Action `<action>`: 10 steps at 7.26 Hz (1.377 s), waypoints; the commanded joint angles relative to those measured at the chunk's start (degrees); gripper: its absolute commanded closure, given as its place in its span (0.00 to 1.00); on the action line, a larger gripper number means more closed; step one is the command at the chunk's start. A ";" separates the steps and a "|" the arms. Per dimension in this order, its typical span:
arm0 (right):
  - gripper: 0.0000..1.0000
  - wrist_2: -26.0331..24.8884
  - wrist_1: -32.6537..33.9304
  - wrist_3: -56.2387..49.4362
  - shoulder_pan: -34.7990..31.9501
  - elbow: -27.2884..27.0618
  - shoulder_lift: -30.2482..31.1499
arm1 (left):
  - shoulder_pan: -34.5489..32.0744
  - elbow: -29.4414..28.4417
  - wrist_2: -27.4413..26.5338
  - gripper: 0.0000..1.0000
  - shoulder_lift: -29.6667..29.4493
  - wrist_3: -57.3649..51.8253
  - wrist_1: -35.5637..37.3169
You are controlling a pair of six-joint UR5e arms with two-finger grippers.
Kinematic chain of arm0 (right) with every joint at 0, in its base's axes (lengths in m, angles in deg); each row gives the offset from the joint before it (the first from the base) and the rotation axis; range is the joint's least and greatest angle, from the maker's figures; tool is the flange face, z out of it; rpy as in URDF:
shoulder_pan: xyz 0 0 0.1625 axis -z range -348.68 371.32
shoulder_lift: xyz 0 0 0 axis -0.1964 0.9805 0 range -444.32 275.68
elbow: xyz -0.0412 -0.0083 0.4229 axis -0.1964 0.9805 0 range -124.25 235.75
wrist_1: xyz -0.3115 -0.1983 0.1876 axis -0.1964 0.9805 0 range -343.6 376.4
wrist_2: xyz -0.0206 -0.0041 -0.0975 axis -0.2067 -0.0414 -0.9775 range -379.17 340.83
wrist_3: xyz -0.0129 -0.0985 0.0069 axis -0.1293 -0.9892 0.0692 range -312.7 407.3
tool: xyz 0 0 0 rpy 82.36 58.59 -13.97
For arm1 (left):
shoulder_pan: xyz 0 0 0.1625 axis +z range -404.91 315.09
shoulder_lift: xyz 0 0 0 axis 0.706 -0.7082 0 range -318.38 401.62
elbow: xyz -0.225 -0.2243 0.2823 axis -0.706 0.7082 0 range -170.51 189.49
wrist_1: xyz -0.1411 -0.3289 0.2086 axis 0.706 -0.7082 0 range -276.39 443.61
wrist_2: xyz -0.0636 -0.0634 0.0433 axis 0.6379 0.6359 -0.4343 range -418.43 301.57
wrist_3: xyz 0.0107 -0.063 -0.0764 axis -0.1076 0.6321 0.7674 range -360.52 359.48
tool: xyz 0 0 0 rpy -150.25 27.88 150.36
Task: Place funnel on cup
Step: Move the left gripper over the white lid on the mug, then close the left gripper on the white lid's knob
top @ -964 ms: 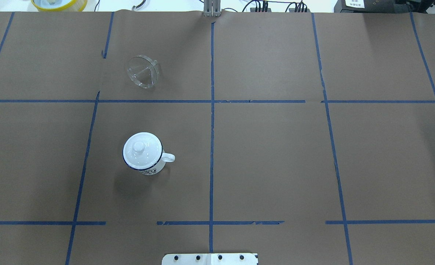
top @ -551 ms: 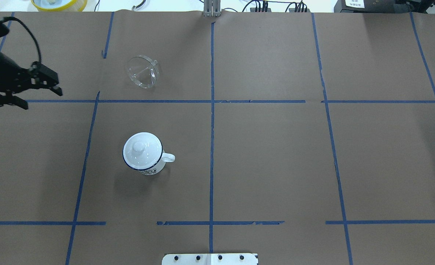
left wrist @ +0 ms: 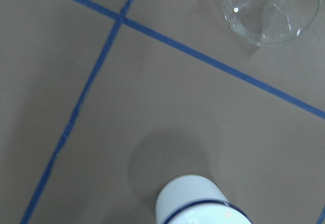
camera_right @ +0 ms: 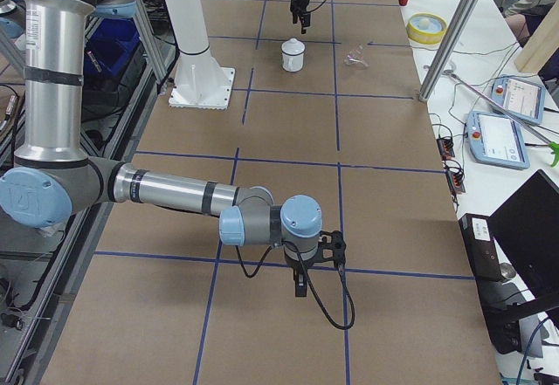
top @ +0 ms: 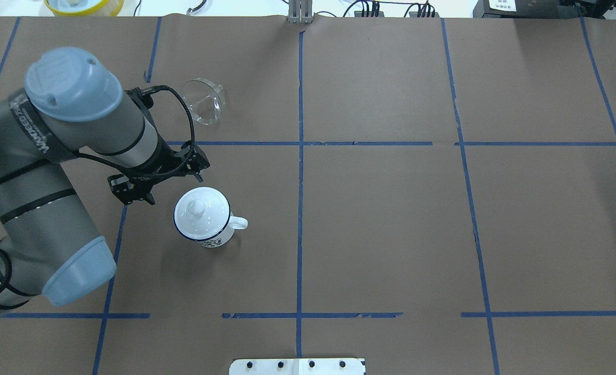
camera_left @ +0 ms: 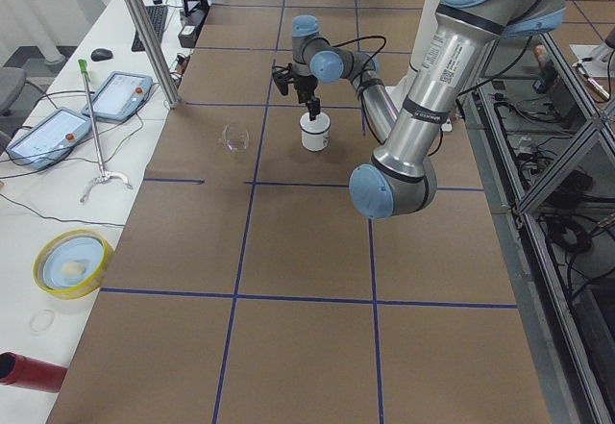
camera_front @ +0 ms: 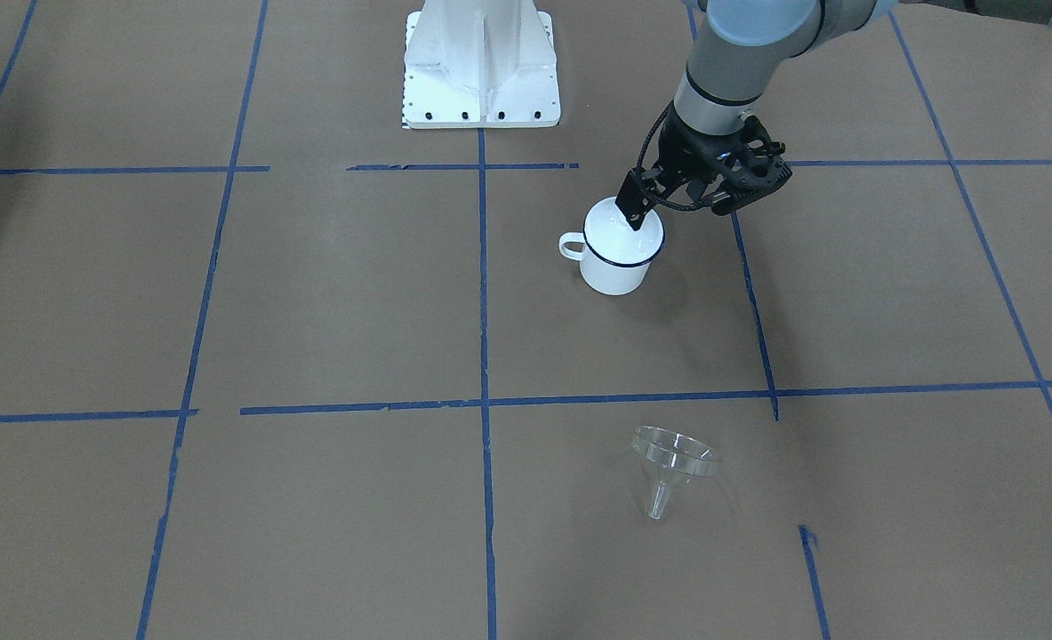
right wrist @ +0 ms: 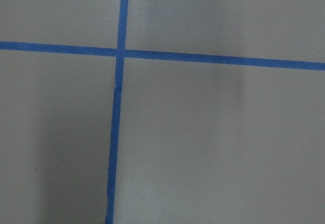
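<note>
One funnel [top: 203,101] beyond left hand [top: 166,180], cup [camera_front: 614,271] beside

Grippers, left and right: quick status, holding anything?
Left gripper: open, empty, next to the mug.
Right gripper: open, empty, away from the objects.

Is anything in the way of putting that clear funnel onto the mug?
Yes. A white knobbed lid sits on the mug, just where the funnel has to go. The funnel lies apart on the table, and the open left gripper hangs beside the mug.
</note>
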 commanded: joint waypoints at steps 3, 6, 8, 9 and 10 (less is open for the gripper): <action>0.00 -0.09 0.00 0.00 0.00 0.00 0.00 | 3.26 -2.34 -2.01 0.12 -1.07 2.65 -0.15; 0.00 0.00 0.00 0.00 0.00 0.00 0.00 | 3.53 -3.58 -1.92 0.40 -1.77 2.65 -1.82; 0.00 0.00 0.00 0.00 0.00 0.00 0.00 | 3.53 -3.14 -2.01 1.00 -1.95 2.74 -1.65; 0.00 0.00 0.00 0.00 0.00 0.00 0.00 | 3.35 -2.62 -2.01 1.00 -1.95 2.74 -1.21; 0.00 0.00 0.00 0.00 0.00 0.00 0.00 | 2.65 0.00 -2.10 1.00 -1.86 2.65 0.97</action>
